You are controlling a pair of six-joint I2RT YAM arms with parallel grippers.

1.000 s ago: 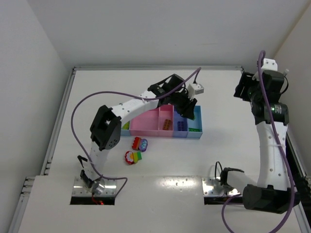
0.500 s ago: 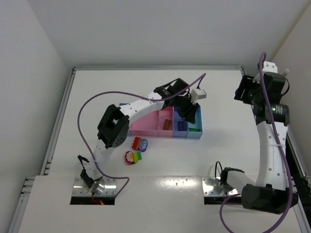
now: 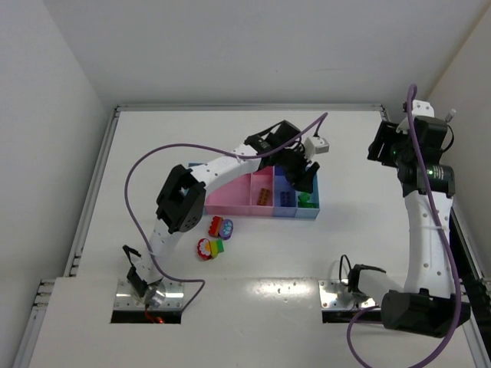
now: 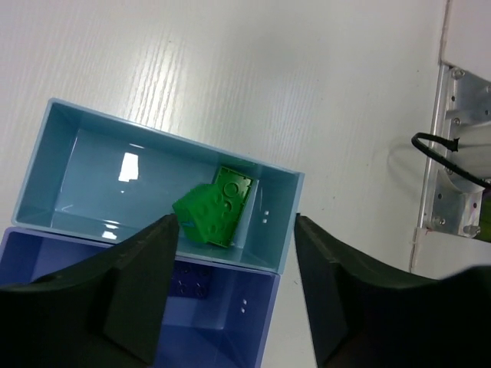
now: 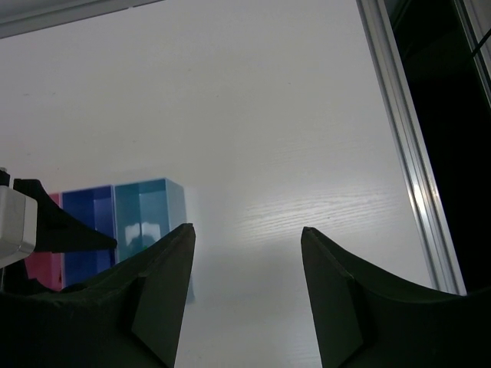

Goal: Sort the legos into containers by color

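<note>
Two-fingered left claw (image 4: pixel 234 220) stands spread, gripping nothing, over the end light blue bin (image 4: pixel 92 180); a green lego (image 4: pixel 215 208) lies loose inside, directly beneath; the right claw (image 5: pixel 247 230) likewise gapes empty.

The left arm (image 3: pixel 222 165) rises from its base at the near left, bends at a raised elbow (image 3: pixel 178 201), and stretches its forearm far and to the right. Its wrist tips downward, so the left gripper (image 4: pixel 235 220) points at the table, its two dark fingers (image 4: pixel 138 284) standing apart. The right arm (image 3: pixel 426 230) climbs from the near right base along the right side, nearly upright. At the far end, the right gripper (image 5: pixel 247 230) is turned leftward with its jaws parted.
</note>
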